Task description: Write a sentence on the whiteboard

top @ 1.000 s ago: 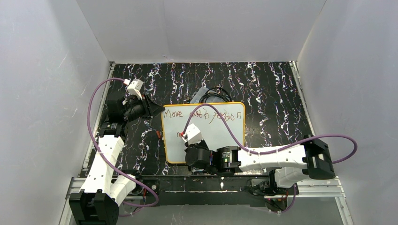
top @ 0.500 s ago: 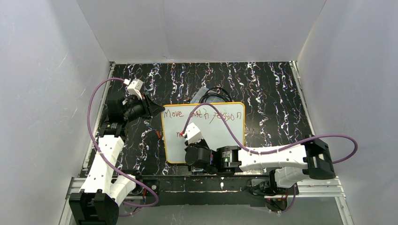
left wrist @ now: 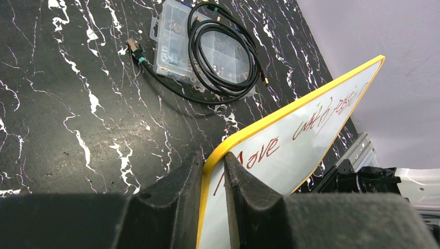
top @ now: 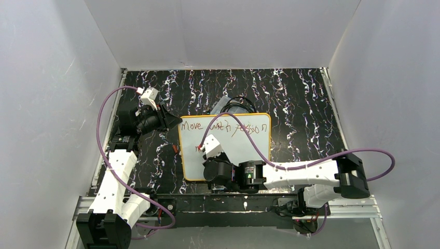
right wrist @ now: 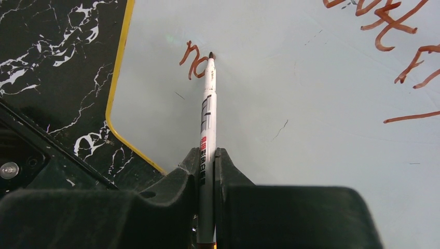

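The whiteboard [top: 244, 155] with a yellow rim is held tilted up over the black marbled table. The sentence [top: 225, 126] runs along its far edge in reddish-brown script, reading "Move" and further scrawled words. My left gripper [top: 174, 122] is shut on the board's far left corner [left wrist: 214, 158]. My right gripper [right wrist: 207, 158] is shut on a white marker [right wrist: 208, 119], tip down on the board beside fresh letters "no" [right wrist: 193, 59] at the start of a second line. In the top view the right gripper [top: 205, 149] hovers over the board's left part.
A clear plastic parts box [left wrist: 202, 49] with a coiled black cable [left wrist: 223, 52] on it lies just beyond the board; it also shows in the top view [top: 228, 105]. White walls enclose the table on three sides. A metal rail [top: 233, 202] runs along the near edge.
My right gripper with the marker has shifted slightly left and away on the board, writing the second line's first letters. The left arm has not moved.
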### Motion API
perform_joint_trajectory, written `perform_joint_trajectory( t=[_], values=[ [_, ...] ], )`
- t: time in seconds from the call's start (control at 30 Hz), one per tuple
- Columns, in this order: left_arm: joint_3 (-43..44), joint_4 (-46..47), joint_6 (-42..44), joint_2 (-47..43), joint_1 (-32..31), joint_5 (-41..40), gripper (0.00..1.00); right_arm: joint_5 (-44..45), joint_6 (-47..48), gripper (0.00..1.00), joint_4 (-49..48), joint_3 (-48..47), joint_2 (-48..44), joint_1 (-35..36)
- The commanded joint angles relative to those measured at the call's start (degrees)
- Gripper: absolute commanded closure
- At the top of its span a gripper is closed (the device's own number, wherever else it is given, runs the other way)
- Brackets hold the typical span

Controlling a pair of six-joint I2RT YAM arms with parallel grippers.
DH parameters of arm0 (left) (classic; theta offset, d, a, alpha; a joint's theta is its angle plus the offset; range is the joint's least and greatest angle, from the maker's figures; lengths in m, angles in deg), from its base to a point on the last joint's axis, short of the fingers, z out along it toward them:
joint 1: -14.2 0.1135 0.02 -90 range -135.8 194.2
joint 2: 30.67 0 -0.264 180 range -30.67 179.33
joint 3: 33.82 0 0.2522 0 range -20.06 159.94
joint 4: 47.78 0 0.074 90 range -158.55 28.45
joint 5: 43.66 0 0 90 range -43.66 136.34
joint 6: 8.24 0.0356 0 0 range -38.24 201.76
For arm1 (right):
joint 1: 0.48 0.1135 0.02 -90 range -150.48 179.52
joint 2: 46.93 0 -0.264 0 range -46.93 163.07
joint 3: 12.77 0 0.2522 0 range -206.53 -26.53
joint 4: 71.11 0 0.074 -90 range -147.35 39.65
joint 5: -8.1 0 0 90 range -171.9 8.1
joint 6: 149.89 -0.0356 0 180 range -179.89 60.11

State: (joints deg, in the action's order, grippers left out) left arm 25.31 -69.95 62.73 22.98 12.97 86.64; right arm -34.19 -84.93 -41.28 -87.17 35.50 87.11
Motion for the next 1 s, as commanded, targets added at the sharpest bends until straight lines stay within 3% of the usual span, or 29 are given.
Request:
perform_joint_trajectory(
  t=[0.0, 0.37, 0.97],
  values=[
    [1.1, -1.3, 0.1, -0.7, -0.2, 1.6, 0.81, 0.2, 1.1, 0.99, -4.4, 0.8, -3.7, -0.3],
    [1.1, -1.2, 0.1, -0.6, -0.2, 1.7, 0.81, 2.3, -1.9, 0.99, 1.6, -1.0, -1.0, -0.4],
    [1.1, -1.1, 0.0, -0.7, -0.2, 1.8, 0.81, -2.5, -7.1, 0.99, 5.5, 2.4, -2.3, -0.2]
  ],
)
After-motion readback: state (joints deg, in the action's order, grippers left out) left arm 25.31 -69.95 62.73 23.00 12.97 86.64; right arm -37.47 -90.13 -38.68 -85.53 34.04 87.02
